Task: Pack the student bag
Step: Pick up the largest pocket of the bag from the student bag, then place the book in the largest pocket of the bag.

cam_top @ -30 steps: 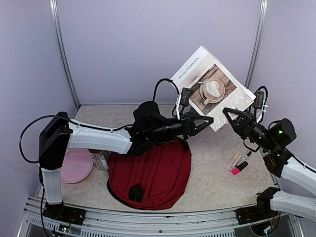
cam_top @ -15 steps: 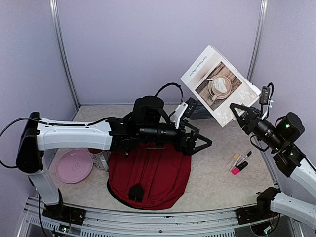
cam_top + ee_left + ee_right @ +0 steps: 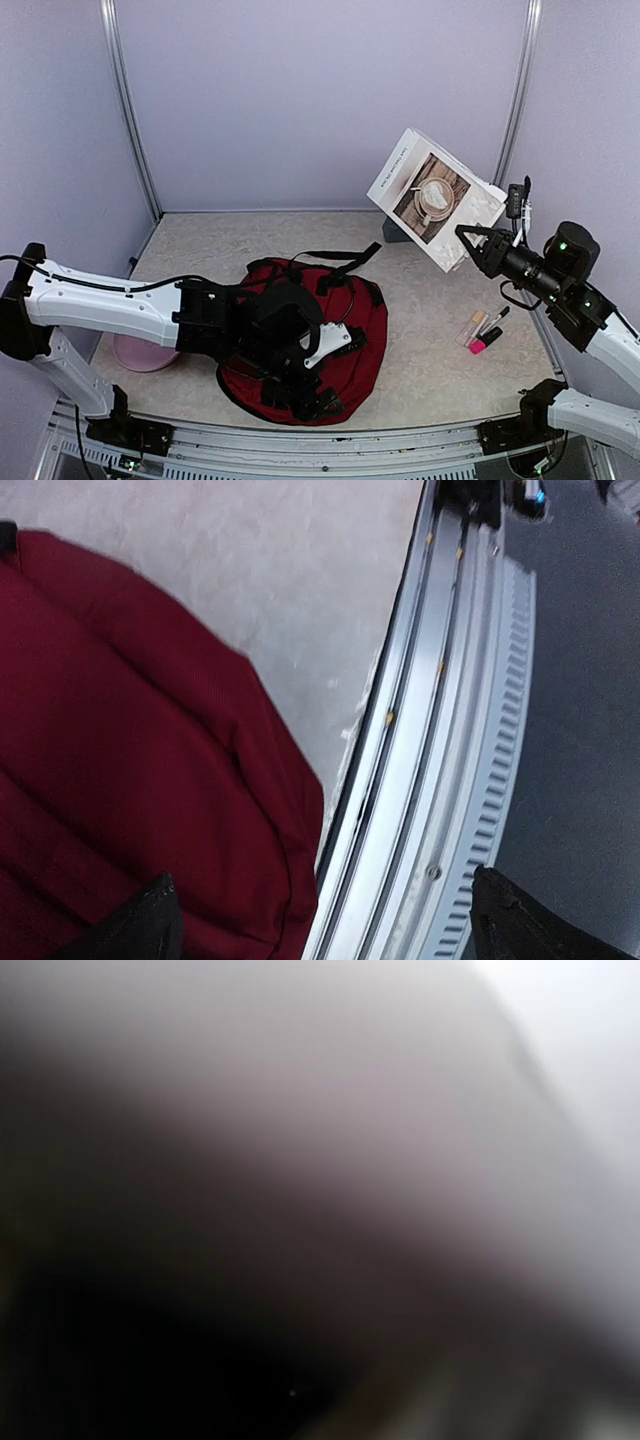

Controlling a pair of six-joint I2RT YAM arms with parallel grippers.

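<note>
The left tool (image 3: pixel 325 925) shows its dark fingers (image 3: pixel 140 920) wide apart in its wrist view and from above. They hang over the rounded near edge of the student bag (image 3: pixel 120 740), ribbed dark red fabric beside a ridged metal rail (image 3: pixel 440 730). From above, the bag lies flat mid-tabletop (image 3: pixel 230 240), and the right tool (image 3: pixel 466 250) is clamped on a glossy white book (image 3: pixel 430 195) held aloft. The right wrist view is pure blur.

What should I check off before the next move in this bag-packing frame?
1. Book gripped by right gripper, off the table: ok.
2. Left gripper open, over the student bag at its near edge: ok.
3. Bag opening ready for the book: cannot tell.
4. Right wrist view usable: not ok, blurred.
5. Pens apart from the bag: ok.
</note>
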